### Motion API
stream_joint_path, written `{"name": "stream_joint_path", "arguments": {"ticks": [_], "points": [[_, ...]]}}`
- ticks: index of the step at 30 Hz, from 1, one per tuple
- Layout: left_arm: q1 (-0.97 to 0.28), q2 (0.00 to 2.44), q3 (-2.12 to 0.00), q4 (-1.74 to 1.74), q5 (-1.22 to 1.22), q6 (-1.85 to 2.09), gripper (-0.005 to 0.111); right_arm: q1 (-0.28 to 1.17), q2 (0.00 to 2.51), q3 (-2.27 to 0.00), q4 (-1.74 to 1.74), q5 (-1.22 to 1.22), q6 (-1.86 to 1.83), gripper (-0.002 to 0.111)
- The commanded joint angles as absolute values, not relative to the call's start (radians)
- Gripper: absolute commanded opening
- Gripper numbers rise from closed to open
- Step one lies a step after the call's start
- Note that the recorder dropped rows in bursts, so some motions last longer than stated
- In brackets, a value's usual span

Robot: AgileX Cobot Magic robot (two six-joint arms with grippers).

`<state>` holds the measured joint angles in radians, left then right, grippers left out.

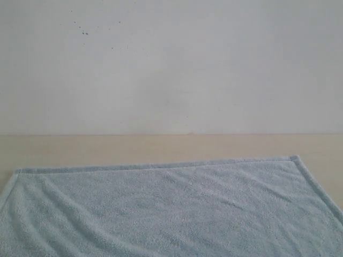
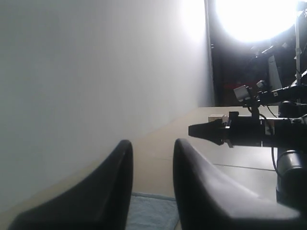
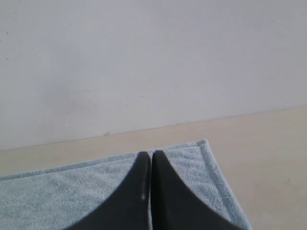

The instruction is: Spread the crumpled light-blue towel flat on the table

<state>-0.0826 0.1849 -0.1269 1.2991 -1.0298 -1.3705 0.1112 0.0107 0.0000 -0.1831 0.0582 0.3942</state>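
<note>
The light-blue towel (image 1: 171, 209) lies spread over the near part of the table (image 1: 161, 147), its far hem straight and a few soft ripples toward its left side. No gripper shows in the exterior view. My left gripper (image 2: 152, 146) is open above the table, with a strip of towel (image 2: 153, 211) showing low between its fingers. My right gripper (image 3: 151, 155) is shut with nothing between its fingers, held level well above the table and well back from the towel's far right corner (image 3: 204, 143).
A white wall (image 1: 171, 64) rises at the table's far edge. In the left wrist view the other black arm (image 2: 249, 130) reaches over the table, with a bright lamp (image 2: 256, 17) and stands behind it.
</note>
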Motion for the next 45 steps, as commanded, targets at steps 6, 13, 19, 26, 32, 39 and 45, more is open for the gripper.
{"name": "stream_joint_path", "arguments": {"ticks": [6, 13, 19, 26, 32, 39, 45], "points": [[-0.090, 0.176, -0.094, 1.304, -1.023, -1.379, 0.028, 0.109, 0.000, 0.000, -0.185, 0.045, 0.390, 0.000], [-0.090, 0.176, -0.094, 1.304, -1.023, -1.379, 0.028, 0.109, 0.000, 0.000, -0.185, 0.045, 0.390, 0.000], [-0.090, 0.176, -0.094, 1.304, -1.023, -1.379, 0.028, 0.109, 0.000, 0.000, -0.185, 0.050, 0.378, 0.000], [-0.090, 0.176, -0.094, 1.304, -1.025, -1.379, 0.028, 0.109, 0.000, 0.000, -0.169, 0.091, 0.211, 0.000], [-0.090, 0.176, -0.094, 1.304, -1.025, -1.379, 0.028, 0.109, 0.000, 0.000, -0.067, 0.091, 0.211, 0.000], [-0.090, 0.176, -0.094, 1.304, -1.023, -1.379, 0.028, 0.109, 0.000, 0.000, -0.058, 0.091, 0.211, 0.000], [-0.090, 0.176, -0.094, 1.304, -1.023, -1.379, 0.028, 0.109, 0.000, 0.000, -0.058, 0.109, 0.211, 0.000]]}}
